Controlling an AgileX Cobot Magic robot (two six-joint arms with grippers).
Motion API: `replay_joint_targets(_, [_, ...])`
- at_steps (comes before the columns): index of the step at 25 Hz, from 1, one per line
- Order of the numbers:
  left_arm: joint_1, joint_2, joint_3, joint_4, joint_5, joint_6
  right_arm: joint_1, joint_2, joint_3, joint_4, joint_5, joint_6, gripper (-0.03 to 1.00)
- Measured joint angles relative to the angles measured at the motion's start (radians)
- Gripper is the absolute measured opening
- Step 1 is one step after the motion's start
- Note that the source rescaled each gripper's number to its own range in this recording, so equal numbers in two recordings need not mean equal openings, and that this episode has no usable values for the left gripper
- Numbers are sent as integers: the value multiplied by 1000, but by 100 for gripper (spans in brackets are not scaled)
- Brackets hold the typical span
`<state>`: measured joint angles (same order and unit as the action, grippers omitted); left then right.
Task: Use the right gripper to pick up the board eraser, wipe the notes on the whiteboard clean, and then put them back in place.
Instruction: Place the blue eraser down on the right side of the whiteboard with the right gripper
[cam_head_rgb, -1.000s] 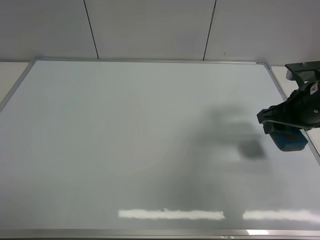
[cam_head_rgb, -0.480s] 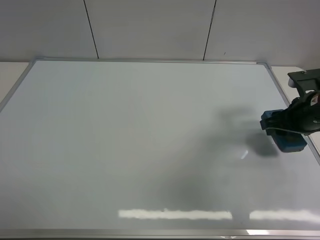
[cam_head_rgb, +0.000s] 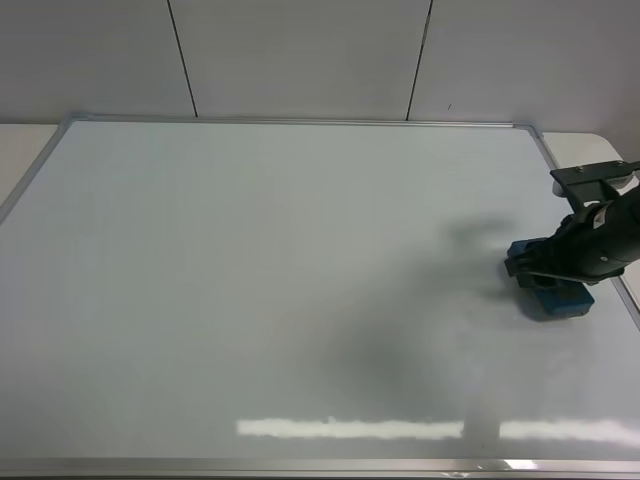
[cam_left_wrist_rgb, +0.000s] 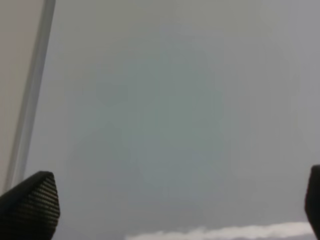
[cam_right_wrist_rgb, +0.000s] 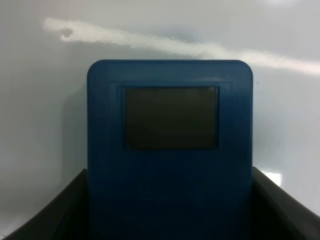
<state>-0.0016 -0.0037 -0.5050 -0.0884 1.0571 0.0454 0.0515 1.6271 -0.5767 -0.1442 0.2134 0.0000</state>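
We see the whiteboard (cam_head_rgb: 280, 290) filling most of the high view, its surface blank apart from glare and soft shadows. At about four o'clock on the board, close to its right frame, our right gripper (cam_head_rgb: 548, 278) is clamped on the blue eraser (cam_head_rgb: 553, 296), which sits low against the board surface. In the right wrist view the eraser (cam_right_wrist_rgb: 170, 145) shows as a blue rounded block with a dark rectangular panel on its face, held between the two dark fingers (cam_right_wrist_rgb: 50, 215) at either side, with the whiteboard (cam_right_wrist_rgb: 45, 100) behind it.

In the left wrist view our left gripper (cam_left_wrist_rgb: 175, 210) hangs over the whiteboard (cam_left_wrist_rgb: 165, 110) with its fingertips (cam_left_wrist_rgb: 30, 205) spread wide apart and nothing between them; the board's metal frame (cam_left_wrist_rgb: 30, 100) runs along one side.
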Motion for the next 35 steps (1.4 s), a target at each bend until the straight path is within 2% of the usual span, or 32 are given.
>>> replay_joint_targets(20, [0, 0, 0, 0, 0, 0, 0, 0, 0, 26, -4, 10, 1])
replay_joint_targets(21, [0, 0, 0, 0, 0, 0, 0, 0, 0, 26, -4, 10, 7])
replay_joint_targets(25, [0, 0, 0, 0, 0, 0, 0, 0, 0, 26, -10, 13, 74])
replay_joint_targets(26, [0, 0, 0, 0, 0, 0, 0, 0, 0, 26, -10, 14, 85])
replay_joint_targets(27, [0, 0, 0, 0, 0, 0, 0, 0, 0, 26, -10, 14, 91])
replay_joint_targets(29, [0, 0, 0, 0, 0, 0, 0, 0, 0, 26, -8, 14, 96])
replay_joint_targets(35, [0, 0, 0, 0, 0, 0, 0, 0, 0, 27, -7, 14, 99])
